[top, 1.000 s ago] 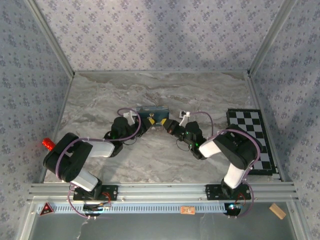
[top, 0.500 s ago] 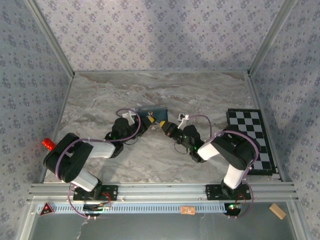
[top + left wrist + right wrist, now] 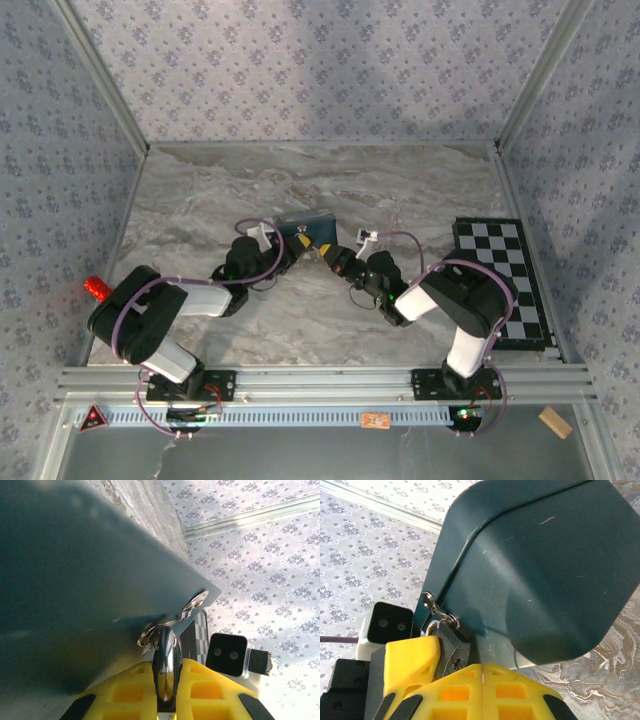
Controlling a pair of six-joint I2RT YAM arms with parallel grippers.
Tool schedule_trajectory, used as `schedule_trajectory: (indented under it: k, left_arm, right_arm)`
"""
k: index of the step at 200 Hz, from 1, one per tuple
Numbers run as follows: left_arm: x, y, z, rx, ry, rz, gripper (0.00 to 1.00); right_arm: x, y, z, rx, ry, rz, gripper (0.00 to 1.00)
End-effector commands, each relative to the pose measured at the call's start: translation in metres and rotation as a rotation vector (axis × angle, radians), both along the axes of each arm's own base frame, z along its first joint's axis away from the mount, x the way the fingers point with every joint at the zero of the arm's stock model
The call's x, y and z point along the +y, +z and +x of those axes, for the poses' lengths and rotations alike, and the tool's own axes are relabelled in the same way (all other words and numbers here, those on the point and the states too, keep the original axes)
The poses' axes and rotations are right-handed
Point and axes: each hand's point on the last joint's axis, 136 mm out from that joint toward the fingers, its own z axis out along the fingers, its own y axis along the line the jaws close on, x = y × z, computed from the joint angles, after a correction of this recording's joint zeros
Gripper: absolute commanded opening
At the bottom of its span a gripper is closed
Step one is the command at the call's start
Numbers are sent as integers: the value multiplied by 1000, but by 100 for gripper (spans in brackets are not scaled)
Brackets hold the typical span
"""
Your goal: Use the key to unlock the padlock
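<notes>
Right wrist view: the box point(image 3: 540, 575) carries the padlock point(image 3: 452, 640) at its hasp, shackle point(image 3: 433, 626) seated, so I judge it locked. Left gripper point(image 3: 165, 669) is clamped on the padlock. Right gripper point(image 3: 479, 672) has fingers together at the keyway; I cannot tell whether a key sits between them. Turning and release remain. Count: one chessboard point(image 3: 502, 280), one box, two grippers, one padlock.

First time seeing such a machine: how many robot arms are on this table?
2. The left arm reaches in from the near left corner, the right arm from the near right; both meet at the blue box.
</notes>
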Motion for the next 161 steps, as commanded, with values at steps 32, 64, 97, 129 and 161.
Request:
schedule_trajectory:
  k: [32, 64, 97, 129, 161]
  left_arm:
    - [-27, 36, -19, -91, -148, -71, 0]
    - [-27, 35, -22, -83, -161, -47, 0]
    - [-27, 30, -24, -64, -175, -13, 0]
    - [-25, 33, -22, -76, -165, -1, 0]
    - [-24, 33, -19, -83, -162, 4, 0]
  right_arm:
    - [10, 15, -7, -65, 50, -1, 0]
    - [5, 11, -5, -80, 45, -46, 0]
    - [3, 13, -5, -106, 40, -95, 0]
    - [12, 19, -8, -109, 84, -72, 0]
    - [1, 14, -6, -83, 69, -76, 8]
